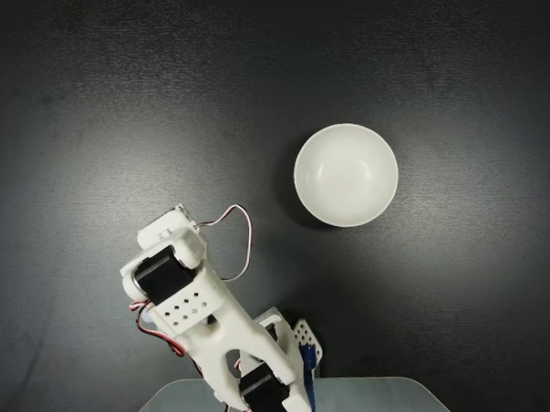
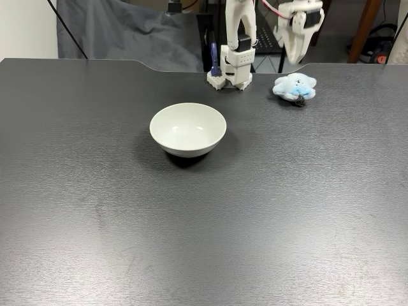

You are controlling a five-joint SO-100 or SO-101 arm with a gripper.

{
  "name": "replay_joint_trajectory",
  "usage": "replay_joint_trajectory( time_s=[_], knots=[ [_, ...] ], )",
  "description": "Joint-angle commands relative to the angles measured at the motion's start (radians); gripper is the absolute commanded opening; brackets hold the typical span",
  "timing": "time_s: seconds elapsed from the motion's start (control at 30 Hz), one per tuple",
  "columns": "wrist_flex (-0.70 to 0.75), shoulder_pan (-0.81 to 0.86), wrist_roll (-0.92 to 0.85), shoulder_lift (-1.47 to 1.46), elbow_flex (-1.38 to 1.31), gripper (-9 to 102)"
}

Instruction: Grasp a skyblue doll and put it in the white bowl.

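Note:
The skyblue doll (image 2: pixel 294 87), a small fluffy pale-blue plush, lies on the dark table at the far right, next to the arm's base (image 2: pixel 233 67). My gripper (image 2: pixel 292 54) hangs just above it, pointing down, its jaws slightly apart with nothing between them and clear of the plush. The white bowl (image 2: pixel 188 129) stands upright and empty near the table's middle, to the left of the doll and nearer the camera. In the top-down fixed view the bowl (image 1: pixel 346 175) sits up and to the right of my arm (image 1: pixel 197 312).
The table (image 2: pixel 191 242) is a dark matte surface. Behind its far edge are a grey cloth (image 2: pixel 127 32) and chair and table legs. Red and white wires (image 1: pixel 242 236) loop off the arm's wrist.

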Motion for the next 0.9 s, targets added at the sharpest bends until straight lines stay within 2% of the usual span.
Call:
replay_joint_trajectory(
  time_s=[0.0, 0.33, 0.63, 0.87],
  knots=[
    [0.049, -0.071, -0.143, 0.02, 0.043, -1],
    [0.049, -0.149, -0.407, 0.006, 0.054, -1],
    [0.049, -0.293, -0.41, -0.071, 0.054, -1],
    [0.048, -0.288, -0.407, -0.281, 0.052, -1]
  ],
)
